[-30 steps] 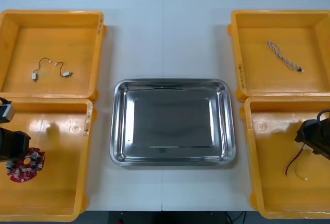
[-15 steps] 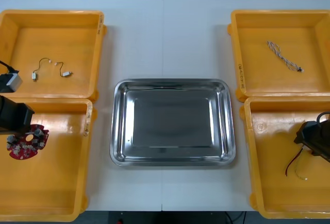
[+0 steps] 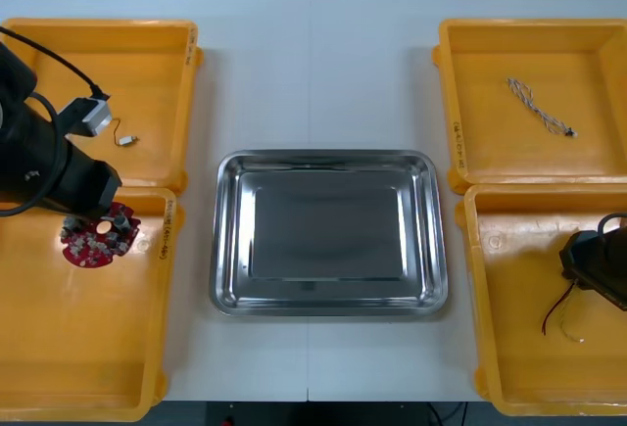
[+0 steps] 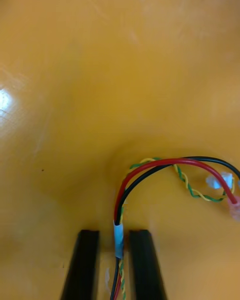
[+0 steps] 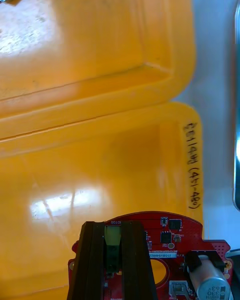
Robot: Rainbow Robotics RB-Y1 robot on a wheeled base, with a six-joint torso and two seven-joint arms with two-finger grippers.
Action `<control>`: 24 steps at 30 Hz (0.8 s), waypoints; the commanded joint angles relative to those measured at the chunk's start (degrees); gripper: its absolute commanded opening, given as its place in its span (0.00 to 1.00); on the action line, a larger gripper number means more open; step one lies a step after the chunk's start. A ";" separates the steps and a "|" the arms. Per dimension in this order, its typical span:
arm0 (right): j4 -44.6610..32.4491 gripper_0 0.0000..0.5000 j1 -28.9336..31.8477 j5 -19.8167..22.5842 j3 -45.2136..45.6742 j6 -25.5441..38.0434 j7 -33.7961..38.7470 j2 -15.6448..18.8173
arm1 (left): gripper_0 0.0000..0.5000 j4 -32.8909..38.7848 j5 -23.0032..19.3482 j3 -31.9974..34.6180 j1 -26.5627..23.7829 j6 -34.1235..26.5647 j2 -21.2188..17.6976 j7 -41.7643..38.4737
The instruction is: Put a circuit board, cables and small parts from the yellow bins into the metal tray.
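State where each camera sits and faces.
Front: above the robot, looking down at the table, tray and bins; left arm and right arm at the sides.
Left wrist: on the left arm, looking past the left gripper, shut on the red board.
Right wrist: on the right arm, facing the near right bin past the right gripper, closing on a cable.
Shared: front and left wrist show the red board.

Red, yellow and silver on a white worktop (image 3: 313, 73)
Between the black left jaws sits a red circuit board (image 3: 95, 241) speckled with grey and black components, with white lettering near its edge. Between the black right jaws runs a cable (image 4: 160, 162) of red, black and twisted yellow-green strands, banded pale blue. The yellow bins (image 3: 59, 64) have black writing on their rims, and the metal tray (image 3: 328, 230) is mirror-bright silver.
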State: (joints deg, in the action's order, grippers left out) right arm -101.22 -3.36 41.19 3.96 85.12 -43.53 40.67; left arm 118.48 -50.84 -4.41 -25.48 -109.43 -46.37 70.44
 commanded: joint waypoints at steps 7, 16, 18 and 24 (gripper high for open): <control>0.67 0.00 -2.00 0.12 0.97 0.93 -2.70 -0.68 | 0.00 1.75 -2.51 -9.39 -10.82 -0.57 0.05 -14.19; -1.70 0.00 -6.13 0.47 7.29 9.71 -4.02 -0.68 | 0.00 1.58 -0.31 -17.12 -15.65 1.42 3.57 -21.22; -3.55 0.00 -6.57 0.47 8.79 11.82 -4.46 -0.68 | 0.00 1.66 1.09 -18.71 -16.09 2.47 4.54 -22.19; -9.61 0.00 -7.54 0.47 13.88 20.17 -5.51 -0.68 | 0.00 1.40 7.95 -22.75 -16.09 4.67 8.93 -22.63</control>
State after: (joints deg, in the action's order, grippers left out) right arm -107.13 -9.11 41.27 13.60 102.17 -47.76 40.32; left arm 118.50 -45.68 -25.07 -39.22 -106.24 -40.35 52.75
